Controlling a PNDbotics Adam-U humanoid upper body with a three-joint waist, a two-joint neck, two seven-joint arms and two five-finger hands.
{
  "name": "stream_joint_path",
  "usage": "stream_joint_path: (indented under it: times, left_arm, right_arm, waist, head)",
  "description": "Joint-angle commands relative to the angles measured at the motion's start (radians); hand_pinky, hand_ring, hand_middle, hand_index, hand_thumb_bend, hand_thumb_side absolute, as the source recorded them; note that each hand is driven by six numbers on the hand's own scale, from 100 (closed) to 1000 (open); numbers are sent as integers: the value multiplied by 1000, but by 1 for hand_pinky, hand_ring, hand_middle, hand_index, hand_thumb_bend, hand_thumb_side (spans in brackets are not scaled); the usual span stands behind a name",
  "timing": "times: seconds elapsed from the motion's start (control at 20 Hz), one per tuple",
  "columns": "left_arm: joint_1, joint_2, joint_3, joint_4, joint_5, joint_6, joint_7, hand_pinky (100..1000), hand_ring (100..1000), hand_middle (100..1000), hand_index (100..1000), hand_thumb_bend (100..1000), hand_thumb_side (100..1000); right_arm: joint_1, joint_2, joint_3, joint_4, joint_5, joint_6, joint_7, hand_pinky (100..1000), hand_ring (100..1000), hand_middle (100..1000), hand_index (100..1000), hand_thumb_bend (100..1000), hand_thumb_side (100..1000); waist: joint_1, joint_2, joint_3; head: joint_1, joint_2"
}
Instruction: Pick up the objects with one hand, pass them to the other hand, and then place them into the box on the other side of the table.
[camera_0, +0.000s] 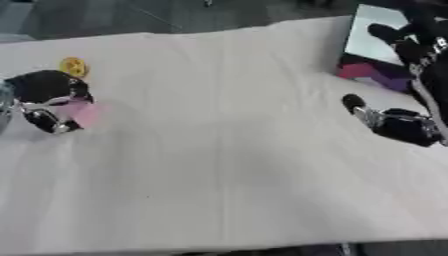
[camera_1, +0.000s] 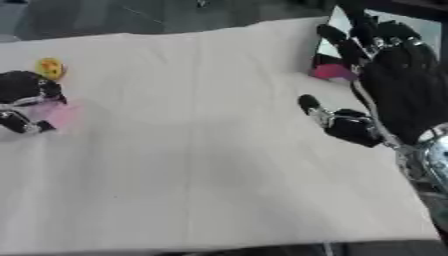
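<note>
Left hand curled round pink object, no legible writing

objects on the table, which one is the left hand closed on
The pink object: the left hand curls round it. The yellow object lies free just beyond, and the magenta one sits far right.

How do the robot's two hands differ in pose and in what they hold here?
The left hand sits at the table's left edge with fingers curled round a pink object; the right hand is raised at the right edge, fingers straight and spread, holding nothing. The left hand is next to a yellow object; the right is near the box. Both are black with silver joints.
</note>
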Motion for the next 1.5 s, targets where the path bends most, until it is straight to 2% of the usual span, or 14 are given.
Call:
stream_joint_path:
  times: [0.05, 0.15, 0.3, 0.35, 0.45, 0.5, 0.6, 0.7, 0.8, 0.9, 1.0, 1.1, 1.25, 1.5]
  left_arm:
    - [-6, 49, 10, -45, 70, -31, -11, 690, 590, 541, 663, 285, 100]
    - [1, 65, 11, -91, 148, -65, -15, 688, 580, 531, 655, 261, 100]
    - [26, 95, 8, -184, 327, -109, -33, 685, 567, 520, 639, 214, 100]
    - [38, 98, -1, -227, 414, -113, -39, 685, 552, 506, 622, 167, 100]
    - [66, 108, -26, -321, 621, -115, -86, 685, 545, 499, 613, 129, 100]
    - [77, 110, -37, -368, 733, -116, -131, 685, 537, 492, 601, 100, 100]
    - [92, 104, -60, -450, 958, -116, -249, 683, 530, 486, 592, 100, 107]
    - [96, 84, -89, -508, 1176, -96, -401, 681, 522, 479, 582, 100, 121]
    - [89, 56, -115, -559, 1378, -30, -580, 679, 524, 482, 585, 100, 128]
    - [73, 21, -135, -594, 1530, 61, -749, 677, 526, 484, 586, 100, 133]
    - [50, -17, -153, -608, 1617, 139, -880, 676, 527, 485, 587, 100, 135]
    - [25, -56, -177, -601, 1662, 196, -959, 673, 524, 483, 584, 100, 156]
    - [-8, -105, -225, -590, 1663, 243, -984, 672, 524, 483, 584, 100, 169]
    - [-50, -164, -275, -582, 1659, 275, -987, 671, 522, 482, 583, 100, 185]
  right_arm:
    - [-9, -19, -5, -21, -6, -4, 1, 708, 726, 1000, 875, 473, 391]
    - [-5, -24, -3, -21, -7, -9, 6, 712, 729, 1000, 876, 467, 393]
    - [-4, -32, 7, -21, -14, -25, 16, 720, 732, 1000, 876, 460, 389]
    - [-6, -35, 15, -21, -18, -35, 22, 727, 735, 1000, 877, 466, 381]
    - [-9, -39, 25, -21, -26, -54, 33, 731, 737, 1000, 878, 476, 378]
    - [-13, -41, 29, -21, -30, -63, 37, 737, 741, 1000, 880, 492, 376]
    - [-25, -47, 39, -21, -39, -83, 45, 747, 746, 1000, 883, 498, 380]
    - [-42, -49, 49, -21, -46, -100, 56, 761, 757, 1000, 889, 500, 385]
    - [-62, -49, 60, -21, -46, -116, 72, 785, 772, 1000, 896, 491, 382]
    - [-81, -44, 72, -21, -45, -130, 92, 807, 786, 1000, 903, 484, 370]
    - [-102, -36, 85, -21, -45, -146, 108, 823, 796, 1000, 906, 475, 362]
    - [-123, -26, 96, -21, -47, -162, 120, 832, 801, 1000, 909, 472, 356]
    - [-150, -8, 110, -21, -53, -184, 134, 833, 803, 1000, 911, 471, 353]
    - [-171, 14, 130, -21, -68, -200, 155, 832, 802, 1000, 913, 475, 347]
  waist:
    - [-3, -31, 10]
    - [-4, -43, 23]
    - [-7, -60, 43]
    - [-9, -66, 54]
    - [-11, -76, 73]
    - [-12, -79, 82]
    - [-16, -83, 101]
    - [-21, -87, 115]
    - [-26, -88, 124]
    - [-29, -88, 129]
    - [-32, -87, 132]
    - [-33, -86, 131]
    - [-31, -83, 125]
    - [-27, -82, 123]
  head:
    - [-3, 0]
    - [-8, 6]
    - [-21, 7]
    - [-28, 8]
    - [-41, 8]
    - [-47, 8]
    - [-63, 8]
    - [-76, 8]
    - [-84, 8]
    - [-83, 8]
    - [-79, 8]
    - [-73, 8]
    - [-65, 8]
    - [-65, 8]
